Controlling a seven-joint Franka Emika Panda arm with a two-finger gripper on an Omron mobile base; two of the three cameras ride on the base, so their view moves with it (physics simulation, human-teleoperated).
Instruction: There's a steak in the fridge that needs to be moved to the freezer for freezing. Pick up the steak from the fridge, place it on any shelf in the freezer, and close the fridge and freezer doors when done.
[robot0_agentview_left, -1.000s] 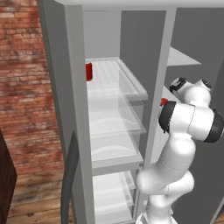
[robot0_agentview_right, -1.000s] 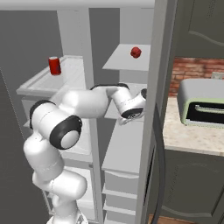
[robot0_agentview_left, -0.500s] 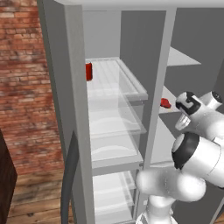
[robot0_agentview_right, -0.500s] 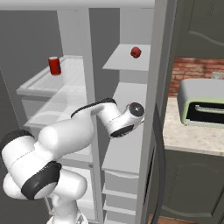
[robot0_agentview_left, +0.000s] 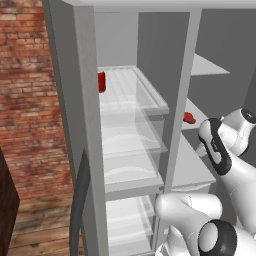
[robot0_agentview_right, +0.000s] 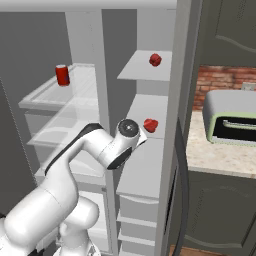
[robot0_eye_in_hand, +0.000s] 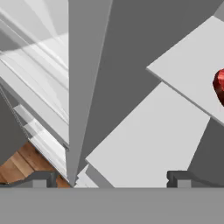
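Fingers: my gripper (robot0_eye_in_hand: 111, 177) is spread wide, released, nothing between the two dark tips at the bottom of the hand view.
Steak: the steak (robot0_agentview_right: 150, 125) lies flat on a freezer shelf (robot0_agentview_right: 145, 107), the second one down, near its front edge; from the left base view it sits at (robot0_agentview_left: 189, 118), just past the divider post.
Hand and steak: my wrist is just beside that shelf's front, lower and to the fridge side of the steak; apart, not touching.
Hand view: a dark red lump (robot0_eye_in_hand: 219, 86) sits at the right edge on a grey shelf; I can't tell which red item it is.
Freezer: the freezer (robot0_agentview_right: 142, 170), the narrow section, stands open, plain grey boards stacked inside.
Top shelf: a rounder small red lump (robot0_agentview_right: 155, 60) rests on the board above.
Fridge: the fridge (robot0_agentview_left: 127, 145) is open too, clear glass shelves and drawers showing.
Can: an upright red can (robot0_agentview_right: 62, 75) stands on the fridge's top glass shelf.
Doors: the fridge and freezer doors (robot0_agentview_left: 80, 150) both stand swung out.
Counter side: a pale green toaster oven (robot0_agentview_right: 231, 117) sits on the counter to the right.
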